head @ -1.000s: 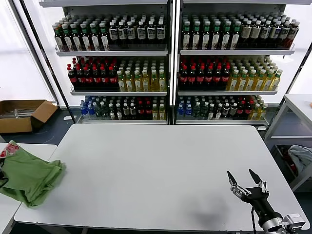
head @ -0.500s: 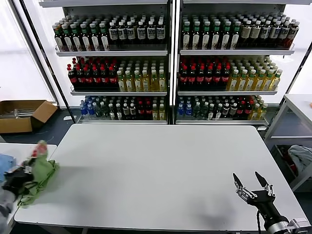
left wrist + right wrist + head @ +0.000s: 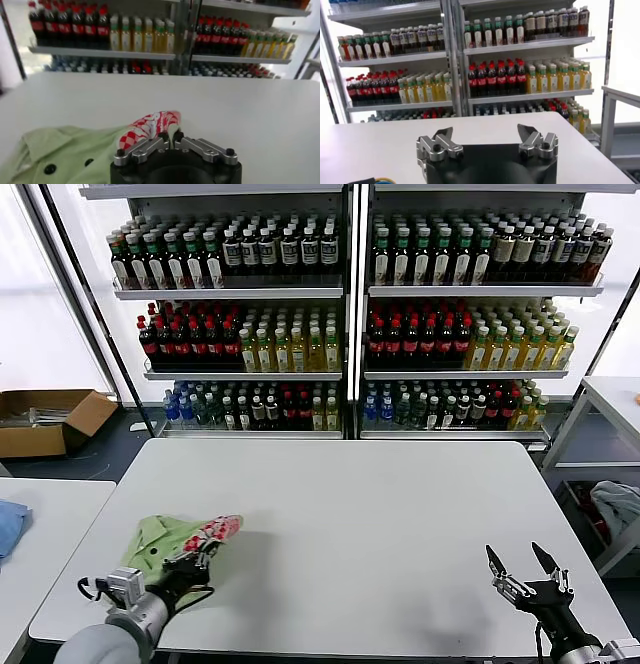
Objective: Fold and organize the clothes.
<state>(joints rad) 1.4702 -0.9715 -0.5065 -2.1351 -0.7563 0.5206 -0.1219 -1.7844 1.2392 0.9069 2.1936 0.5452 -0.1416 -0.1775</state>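
Behind the white table (image 3: 340, 524) stand two shelving units (image 3: 350, 314) packed with bottles, close to the table's far edge. Over the table, near its front left corner, hangs the light green shirt (image 3: 160, 542), crumpled, with dark buttons and a red-and-white checkered patch (image 3: 218, 530) on its side toward the table's middle. The left gripper (image 3: 205, 549) sits low over the table at that patch, its fingers (image 3: 165, 136) pinched tight on the checkered cloth. From the shirt across to the table's right edge and back to its far edge the white top lies bare. The right gripper (image 3: 528, 569) hovers over the table's front right corner, near the right edge, jaws spread wide and holding nothing. A second white table (image 3: 40, 529) stands just left of the main table, with a blue cloth (image 3: 8, 522) on it, and a cardboard box (image 3: 45, 419) rests on the floor beyond it.
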